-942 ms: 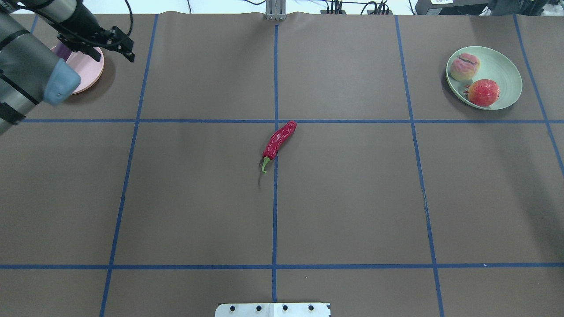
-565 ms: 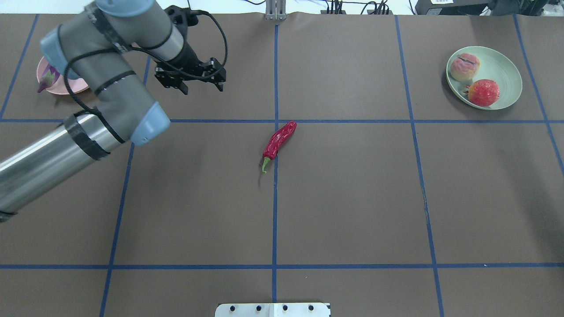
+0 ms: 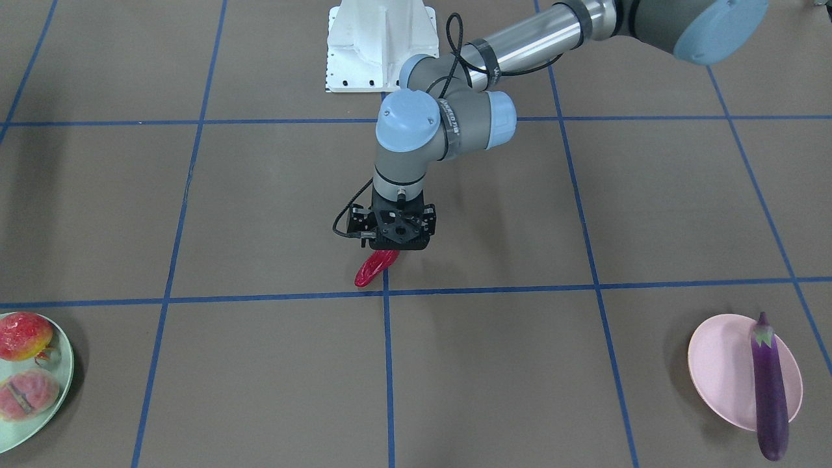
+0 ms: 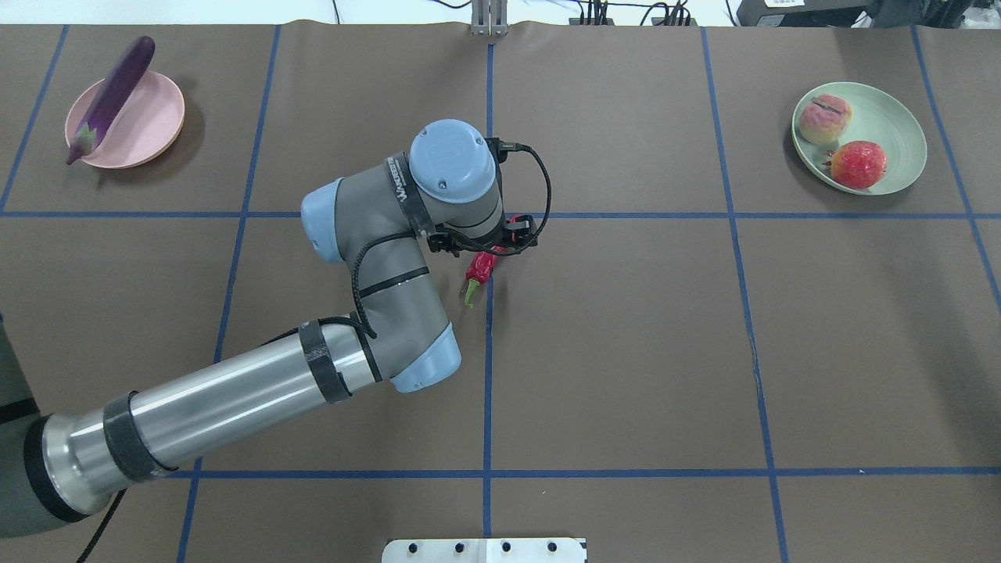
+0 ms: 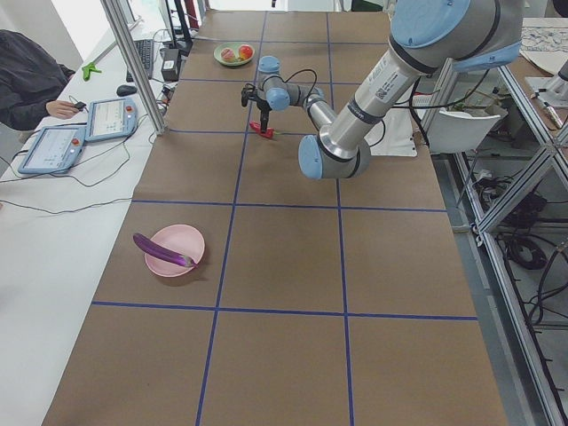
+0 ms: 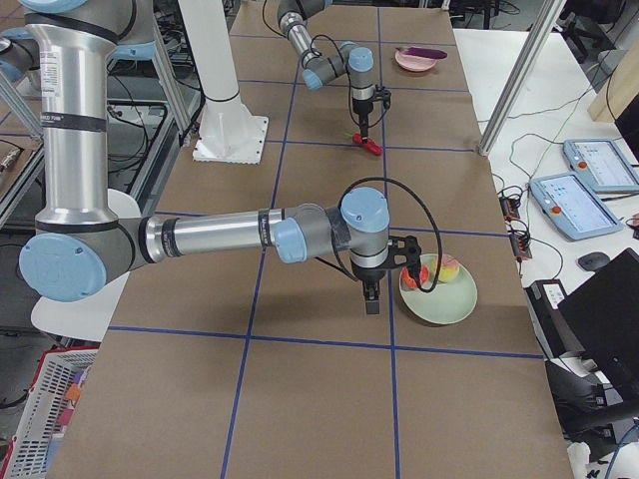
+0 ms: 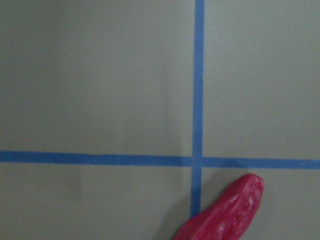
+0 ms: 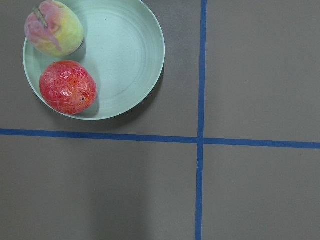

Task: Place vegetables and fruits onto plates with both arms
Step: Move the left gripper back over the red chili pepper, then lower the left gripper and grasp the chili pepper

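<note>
Since the earlier overhead pictures the short, curved red chili pepper with a green stem (image 4: 478,274) is not seen to have shifted; it is the left arm that has been swung over to it from the far left corner. The chili pepper is lying on the brown table cover (image 4: 626,352) at mid-table, just beside a crossing of blue tape lines (image 4: 626,215), and on no plate. Its long axis is set diagonally: the stem is pointed toward the robot, the blunt end away and toward the robot's right. The black two-finger left gripper (image 4: 491,244) is held directly above the blunt half, so only the stem half is shown from overhead. Its fingers are hidden beneath the wrist, so it cannot be told whether they are spread or pressed together, nor whether the pepper is touched. The right gripper (image 6: 371,299) is seen only from the side, near the pale mint green round plate (image 4: 891,125) and well apart from the pepper; its fingers cannot be judged either. The left arm is thus by far the nearer, and a grasp across the short axis is judged to be needed. Farther out, the long glossy purple eggplant (image 4: 109,98) is laid across the pale pink round plate (image 4: 156,125), overhanging its rim, while the pink-and-yellowish peach (image 4: 825,119) and the bumpy red pomegranate (image 4: 858,164) are held on the mint plate
</note>
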You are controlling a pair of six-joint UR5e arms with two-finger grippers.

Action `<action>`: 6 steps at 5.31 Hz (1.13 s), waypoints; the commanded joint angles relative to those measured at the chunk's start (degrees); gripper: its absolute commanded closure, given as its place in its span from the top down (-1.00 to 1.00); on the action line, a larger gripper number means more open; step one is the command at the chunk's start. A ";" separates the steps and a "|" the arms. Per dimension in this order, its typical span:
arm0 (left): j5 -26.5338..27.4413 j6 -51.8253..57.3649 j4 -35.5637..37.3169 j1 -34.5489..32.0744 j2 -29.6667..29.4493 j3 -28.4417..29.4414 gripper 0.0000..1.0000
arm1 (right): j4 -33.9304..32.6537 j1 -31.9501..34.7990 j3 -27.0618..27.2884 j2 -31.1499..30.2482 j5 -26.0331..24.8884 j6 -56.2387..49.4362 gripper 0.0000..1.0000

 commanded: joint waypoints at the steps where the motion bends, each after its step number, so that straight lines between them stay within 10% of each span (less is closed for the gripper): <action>1: 0.94 -0.29 0.05 1.33 0.13 0.47 0.60 | 0.00 0.00 0.00 0.06 0.09 0.00 1.00; 4: 0.85 -0.12 0.05 1.32 0.84 0.64 0.21 | 0.00 0.00 0.00 0.06 0.09 0.00 1.00; 5: 0.41 -0.29 0.05 1.33 0.40 0.04 -0.70 | 0.00 0.00 0.00 0.06 0.09 0.00 1.00; 6: 0.41 -0.29 0.23 1.06 0.57 -1.28 -1.00 | 0.00 0.00 -0.09 0.06 0.09 0.00 1.00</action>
